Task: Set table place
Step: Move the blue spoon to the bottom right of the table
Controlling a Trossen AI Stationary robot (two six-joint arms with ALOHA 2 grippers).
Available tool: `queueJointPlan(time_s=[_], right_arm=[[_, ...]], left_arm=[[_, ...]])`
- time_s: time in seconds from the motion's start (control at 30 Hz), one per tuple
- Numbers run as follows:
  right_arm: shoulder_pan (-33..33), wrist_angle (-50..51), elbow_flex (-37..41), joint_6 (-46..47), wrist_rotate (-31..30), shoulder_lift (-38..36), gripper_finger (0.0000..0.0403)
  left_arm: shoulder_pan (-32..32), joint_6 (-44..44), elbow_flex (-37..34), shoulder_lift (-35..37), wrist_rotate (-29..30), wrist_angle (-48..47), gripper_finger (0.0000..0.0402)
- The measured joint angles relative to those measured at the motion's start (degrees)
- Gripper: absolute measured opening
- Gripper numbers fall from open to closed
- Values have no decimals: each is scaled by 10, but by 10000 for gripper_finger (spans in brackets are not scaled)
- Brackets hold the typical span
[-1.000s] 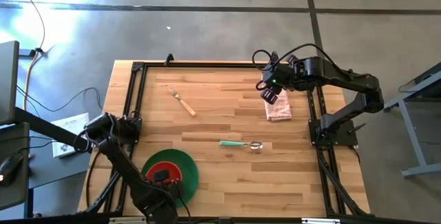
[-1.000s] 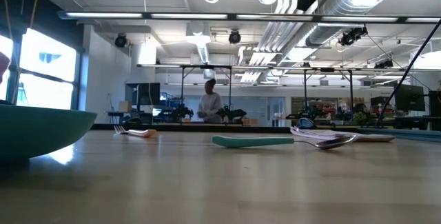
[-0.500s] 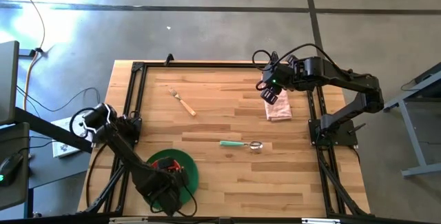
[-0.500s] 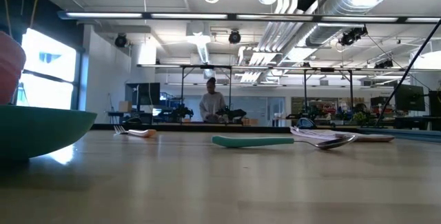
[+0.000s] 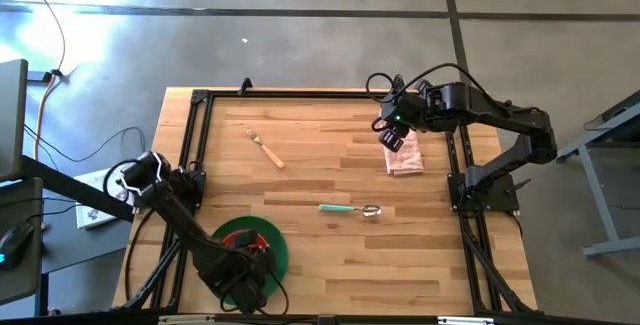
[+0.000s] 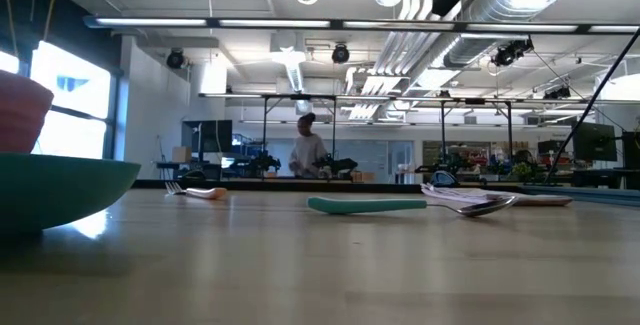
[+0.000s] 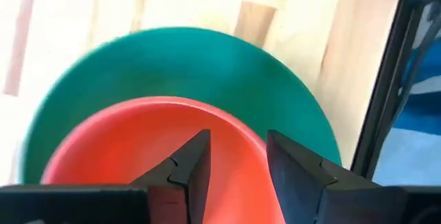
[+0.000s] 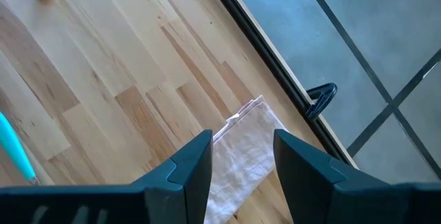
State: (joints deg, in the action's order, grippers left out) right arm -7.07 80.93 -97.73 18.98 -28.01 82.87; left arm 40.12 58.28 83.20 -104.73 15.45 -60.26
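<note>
A green plate (image 5: 274,249) lies at the near left of the wooden table (image 5: 340,275); it also shows in the low view (image 6: 60,183). My left gripper (image 5: 243,265) is over it, part open at the rim of a red bowl (image 7: 131,148), which sits in or just above the plate (image 7: 172,58). The bowl shows at the left edge of the low view (image 6: 20,115). My right gripper (image 5: 395,135) is open and empty above a folded pale napkin (image 5: 405,160) at the far right. The napkin also shows in the right wrist view (image 8: 241,158). My left gripper is part open at the red bowl's rim (image 7: 256,156), one finger (image 7: 196,165) inside the bowl and the other outside. The fingers come from above, pointing down. The bowl stays upright over the green plate; whether its base rests on the plate I cannot tell.
A fork with an orange handle (image 5: 265,147) lies at the far left. A spoon with a teal handle (image 5: 350,209) lies in the middle of the table. A black rail frame (image 5: 195,145) edges the table. A person stands far off in the room (image 6: 308,150).
My left gripper has carried the red bowl a little toward the table's far edge over the green plate. In the low view the bowl has come farther into the picture and sunk toward the plate's rim.
</note>
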Motion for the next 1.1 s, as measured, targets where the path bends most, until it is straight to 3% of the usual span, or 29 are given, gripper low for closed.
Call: queueJointPlan(time_s=[0.17,0.33,0.53,0.67,0.9,1.1], right_arm=[[0,-2,0,0,0,0,146],[0,-2,0,0,0,0,146],[0,-3,0,2,1,0,146],[0,-4,0,5,7,0,146],[0,-4,0,26,19,0,146],[0,-4,0,45,41,0,146]], left_arm=[[0,27,43,23,22,-137,127],[0,147,55,77,14,-303,127],[-6,136,-5,159,11,-288,122],[-31,53,-61,197,1,-242,114],[-130,-181,-201,280,-7,-63,112],[-245,-418,-318,329,-145,76,112]])
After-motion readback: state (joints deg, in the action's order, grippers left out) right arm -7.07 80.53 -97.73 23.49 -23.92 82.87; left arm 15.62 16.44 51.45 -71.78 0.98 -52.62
